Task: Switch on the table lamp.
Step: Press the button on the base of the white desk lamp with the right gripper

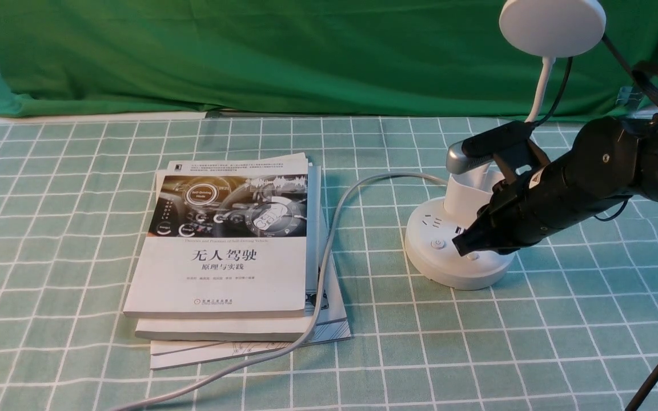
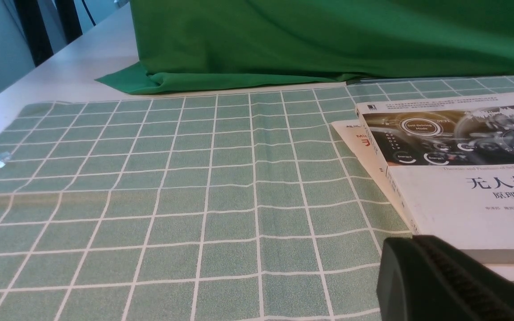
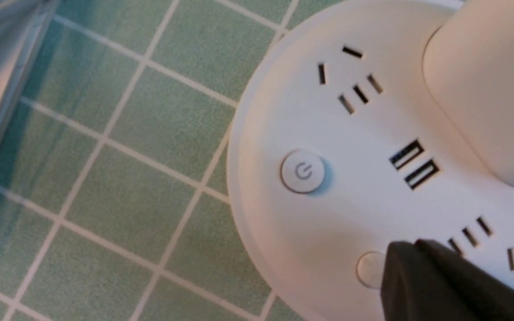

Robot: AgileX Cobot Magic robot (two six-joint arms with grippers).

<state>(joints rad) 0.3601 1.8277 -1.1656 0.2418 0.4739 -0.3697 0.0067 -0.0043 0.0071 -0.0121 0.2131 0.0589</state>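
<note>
The white table lamp stands at the right of the table: round disc head (image 1: 552, 25) high up, thin gooseneck (image 1: 539, 88), cup holder (image 1: 466, 197), round puck base (image 1: 440, 260). The base (image 3: 328, 214) carries sockets, a power-symbol button (image 3: 303, 171) (image 1: 437, 244) and a plain second button (image 3: 370, 269) (image 1: 473, 257). My right gripper (image 1: 465, 242) (image 3: 411, 256) is shut with nothing in it, its tip over the base beside the plain button and partly covering it. My left gripper (image 2: 411, 249) is shut and empty, raised by the books' near corner.
A stack of books (image 1: 232, 245) (image 2: 458, 178) lies mid-table on the green checked cloth (image 1: 77, 228). The lamp's grey cable (image 1: 329, 251) runs from the base across the books to the front edge. A green backdrop (image 1: 249, 51) hangs behind.
</note>
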